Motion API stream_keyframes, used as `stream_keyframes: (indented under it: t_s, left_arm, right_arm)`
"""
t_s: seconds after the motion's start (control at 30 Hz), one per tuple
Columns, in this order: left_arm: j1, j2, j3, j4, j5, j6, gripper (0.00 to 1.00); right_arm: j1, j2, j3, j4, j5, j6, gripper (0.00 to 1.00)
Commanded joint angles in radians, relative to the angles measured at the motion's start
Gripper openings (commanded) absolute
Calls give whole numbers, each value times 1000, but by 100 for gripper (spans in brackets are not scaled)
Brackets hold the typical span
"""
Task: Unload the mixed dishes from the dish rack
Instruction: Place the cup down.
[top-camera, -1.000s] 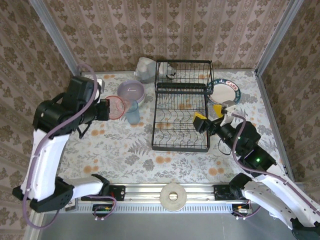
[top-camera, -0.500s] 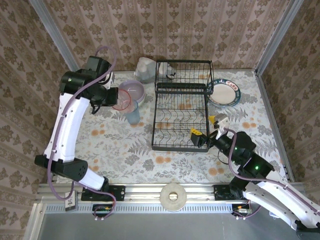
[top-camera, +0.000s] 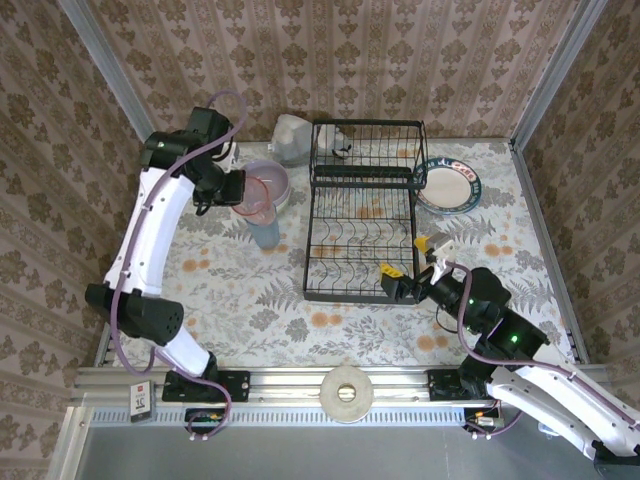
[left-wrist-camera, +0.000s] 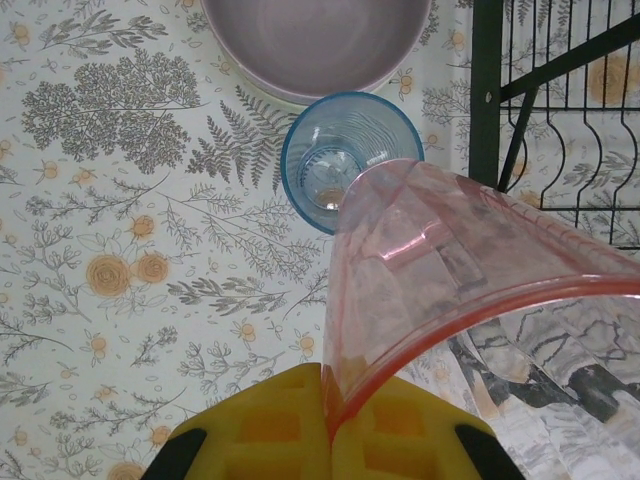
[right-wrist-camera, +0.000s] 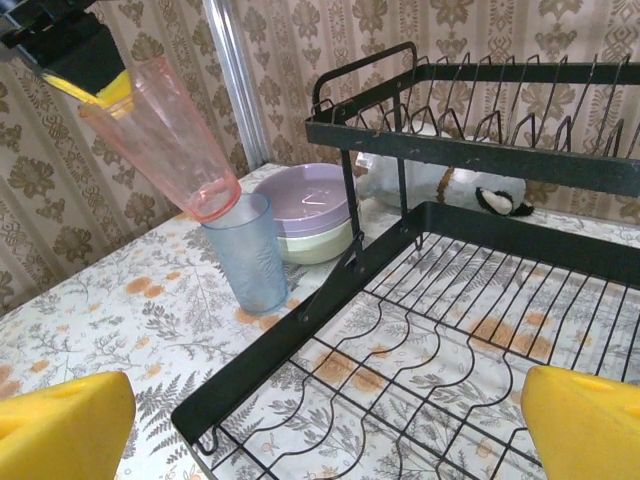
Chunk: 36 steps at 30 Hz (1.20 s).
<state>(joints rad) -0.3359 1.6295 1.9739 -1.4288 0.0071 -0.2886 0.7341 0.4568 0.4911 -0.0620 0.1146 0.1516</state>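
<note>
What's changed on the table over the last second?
The left gripper, still shut on the clear pink plastic tumbler, swung farther from its base and rightward, bringing the pink one's tilted base over the grey-blue tumbler. The open right gripper drew back along the black wire dish rack. Rack, lavender bowl and patterned-rim plate stayed put.

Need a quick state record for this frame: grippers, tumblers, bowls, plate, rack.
left gripper: shut on pink tumbler, which is tilted with its base at the blue tumbler's mouth
right gripper: open, holding nothing, by the near right corner of the dish rack
blue tumbler: upright on table, left of rack
lavender bowl: nested in pale green bowl, behind blue tumbler
patterned-rim plate: on table, right of rack
</note>
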Motion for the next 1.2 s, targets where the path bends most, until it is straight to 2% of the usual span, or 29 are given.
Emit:
stream_keyframes:
  t_s: [0.0,0.7,1.17]
  left_arm:
    - [18,24,-5,23,3,29,0]
    - [60,108,-30,68,16,58,0]
    - [26,210,-40,34,8,104,0]
  right_arm:
    - [12,-19,-9,-6,-21,-13,100]
    - [28,-42,-37,2,-17,21,100]
    - [29,-58,-45,-11,3,37,100]
